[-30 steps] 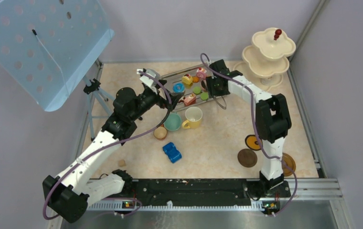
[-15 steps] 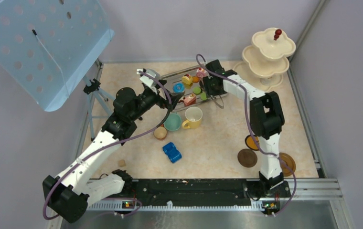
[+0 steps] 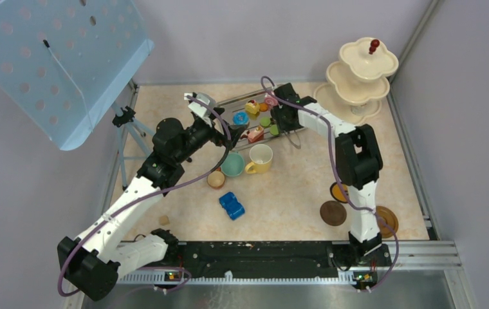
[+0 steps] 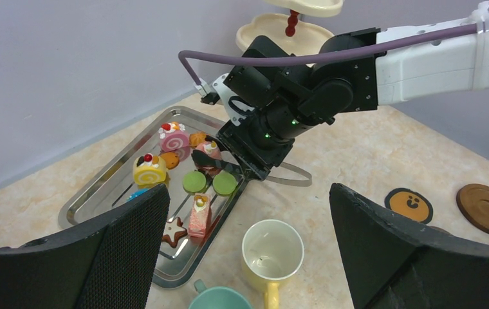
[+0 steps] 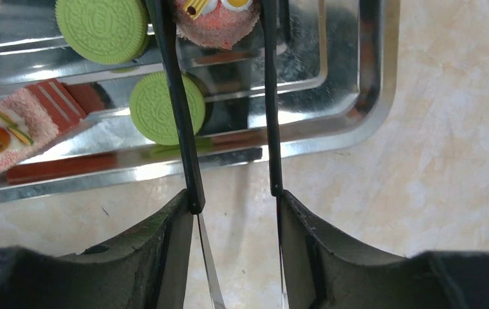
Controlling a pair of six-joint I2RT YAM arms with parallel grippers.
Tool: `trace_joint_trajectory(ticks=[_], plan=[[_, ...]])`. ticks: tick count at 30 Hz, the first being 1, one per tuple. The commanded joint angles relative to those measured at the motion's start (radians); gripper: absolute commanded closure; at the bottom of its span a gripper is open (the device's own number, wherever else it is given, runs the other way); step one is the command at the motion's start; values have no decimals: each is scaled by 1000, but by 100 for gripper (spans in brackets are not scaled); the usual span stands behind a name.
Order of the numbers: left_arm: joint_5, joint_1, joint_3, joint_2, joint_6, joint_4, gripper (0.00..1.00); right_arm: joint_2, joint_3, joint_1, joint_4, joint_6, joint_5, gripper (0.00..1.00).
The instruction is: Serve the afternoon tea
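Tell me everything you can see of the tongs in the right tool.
The black tongs are two thin, hard-looking arms joined at a silvery looped end behind the right tool, whose fingers press them from outside. They reach low over the steel tray, one arm either side of a pink cake; contact with it is unclear.

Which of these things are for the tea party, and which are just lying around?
For the tea: toy cakes, tray, cups, coasters, tiered stand, tongs.
Just lying around: blue car, blue board, tripod, small brown block.
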Motion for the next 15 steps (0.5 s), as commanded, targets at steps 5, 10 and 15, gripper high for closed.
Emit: trace_joint_trajectory(ticks=[5, 10, 15], plan=[[-3, -4, -3, -7, 1, 31, 1, -241, -123, 8, 69, 27, 112, 66], [8, -3, -4, -5, -6, 37, 1, -291, -199, -27, 133, 65, 184, 66], [6, -4, -4, -7, -7, 37, 1, -265, -211, -107, 191, 161, 188, 66]])
